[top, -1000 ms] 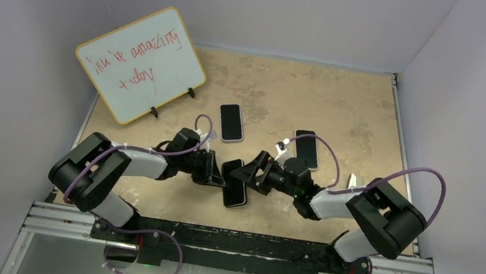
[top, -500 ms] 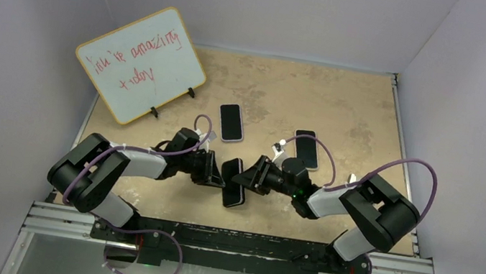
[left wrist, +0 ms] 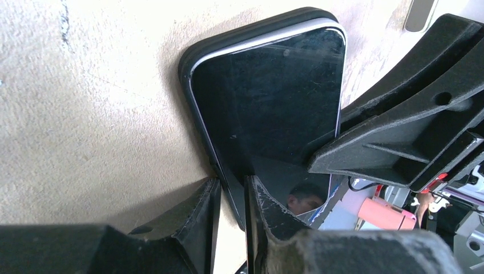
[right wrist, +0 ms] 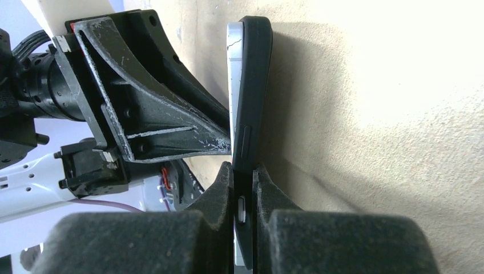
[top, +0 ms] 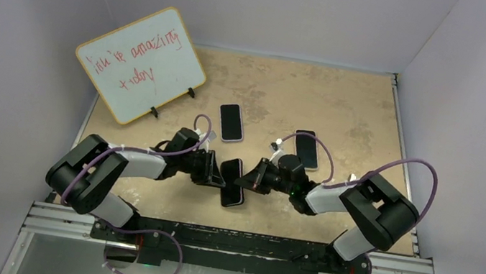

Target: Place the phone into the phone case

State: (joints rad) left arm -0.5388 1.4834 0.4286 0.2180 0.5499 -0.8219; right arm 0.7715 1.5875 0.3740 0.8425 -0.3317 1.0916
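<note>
The middle of the counter (top: 347, 102) is crowded: the left gripper (top: 220, 176) opens around one side of the phone and the right gripper (top: 245, 179) pinches the other. Just behind them lie a spare phone (top: 231, 121) and a second spare phone (top: 307, 151). The whiteboard (top: 140, 63) fills the far left corner. The far right corner is open

Left arm (top: 138, 162) and right arm (top: 336, 198) lie low, elbows out, wrists turned inward. Left black two-finger gripper (left wrist: 233, 191) opens around one side edge of the black glass-fronted phone (left wrist: 268, 97). Right black two-finger gripper (right wrist: 243, 174) pinches the opposite edge, fingers (right wrist: 220, 194) nearly together.
</note>
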